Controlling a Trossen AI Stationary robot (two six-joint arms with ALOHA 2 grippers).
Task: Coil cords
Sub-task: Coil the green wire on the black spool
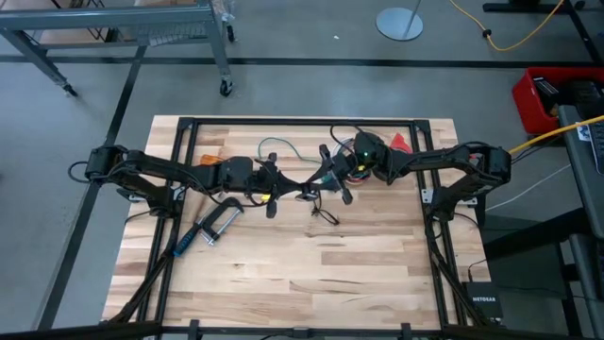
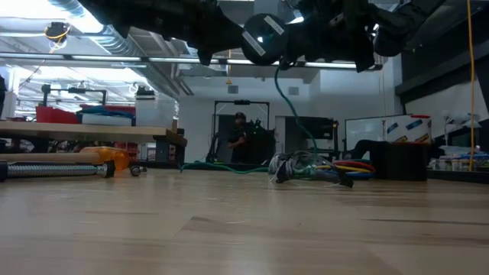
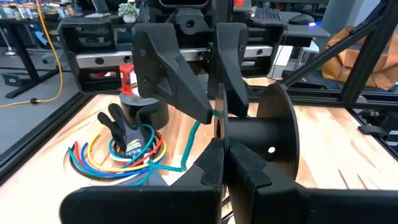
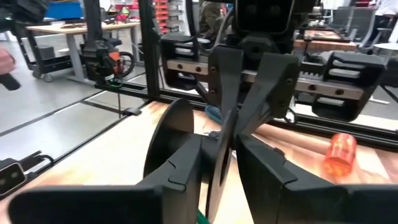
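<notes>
From above, the left arm reaches in from the left edge and its left gripper (image 1: 271,186) hangs over the middle of the wooden table (image 1: 283,283). The fingers are pressed together, and the left wrist view shows them pinching the thin flange of a black spool (image 3: 261,134). That grip is hidden from overhead.

The thin black cord (image 1: 276,197) lies on the wood just under and beside this gripper. A metal clamp (image 1: 213,227) lies nearer the left edge.

Right of centre, the right gripper (image 1: 332,181) faces the left one. In its own wrist view its fingers stand apart, one on each side of the same flange.

The left wrist and low views show a teal cable (image 3: 186,144) running from the spool down to a bundle of multicoloured wires (image 3: 118,155) on the table. The right wrist view shows an orange translucent piece (image 4: 339,155) lying on the boards.

At table height, both arms are dark shapes overhead. Behind them is a workshop with benches, and a person (image 2: 240,137) stands in a far doorway.
</notes>
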